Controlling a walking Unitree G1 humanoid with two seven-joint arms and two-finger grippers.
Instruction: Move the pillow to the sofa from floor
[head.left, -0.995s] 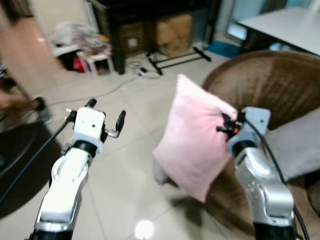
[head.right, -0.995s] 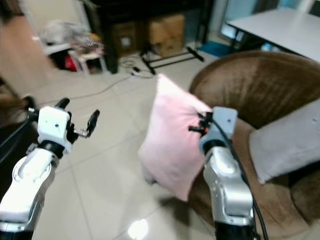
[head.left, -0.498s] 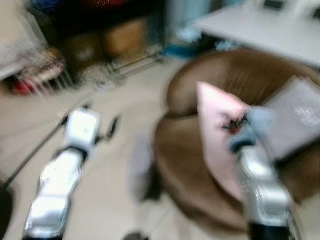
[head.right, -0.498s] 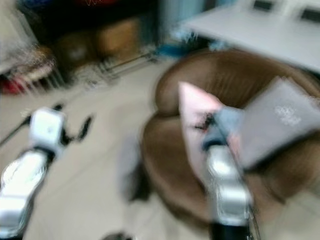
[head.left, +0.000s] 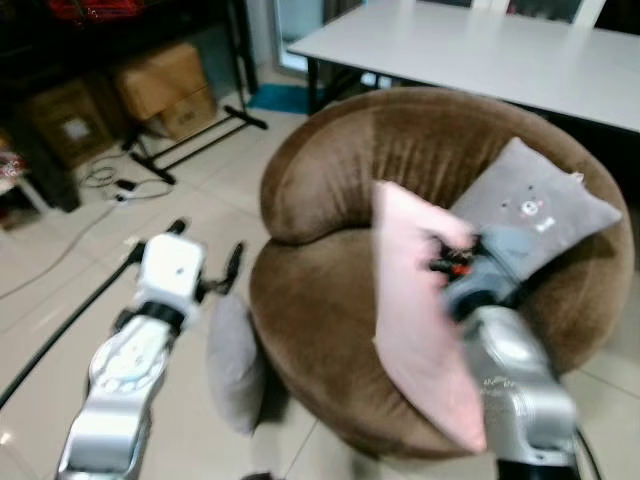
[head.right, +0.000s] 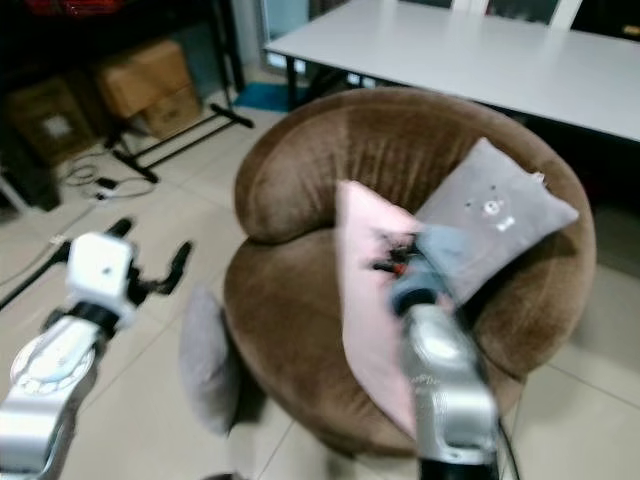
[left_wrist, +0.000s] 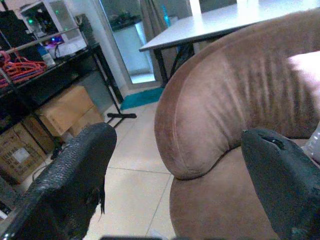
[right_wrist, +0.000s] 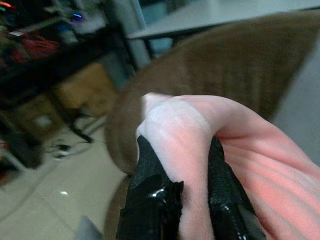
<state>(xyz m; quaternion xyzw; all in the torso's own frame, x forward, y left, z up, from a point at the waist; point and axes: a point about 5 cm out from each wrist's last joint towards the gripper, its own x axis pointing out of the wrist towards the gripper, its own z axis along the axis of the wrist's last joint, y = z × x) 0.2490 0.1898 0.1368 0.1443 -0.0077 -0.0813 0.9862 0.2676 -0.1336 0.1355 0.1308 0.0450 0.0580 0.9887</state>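
- Right now the right gripper (right_wrist: 187, 200) pinches a fold of the pink pillow (head.left: 420, 330) between its 2 black fingers (right_wrist: 150, 195), clamped tight on the fabric.
- Held up by that grip, the pink pillow hangs upright over the seat of the round brown sofa (head.left: 330, 300), its lower corner reaching down toward the sofa's front edge.
- Just behind the pink pillow, a grey pillow (head.left: 535, 210) with a small face printed on it leans against the sofa's backrest.
- Off to the robot's left, the left gripper (head.left: 207, 262) is raised over the tiled floor (head.left: 60, 310) beside the sofa, its 2 fingers (left_wrist: 75, 180) spread wide with nothing between them.
- Another grey cushion (head.left: 235, 365) stands on the floor against the sofa's left side, below the left gripper.
- Behind the sofa stands a white table (head.left: 480, 50).
- Further left, cardboard boxes (head.left: 165, 85) sit under a dark shelf, with a black stand's legs (head.left: 195, 135) and cables (head.left: 110, 180) on the floor in front of them.
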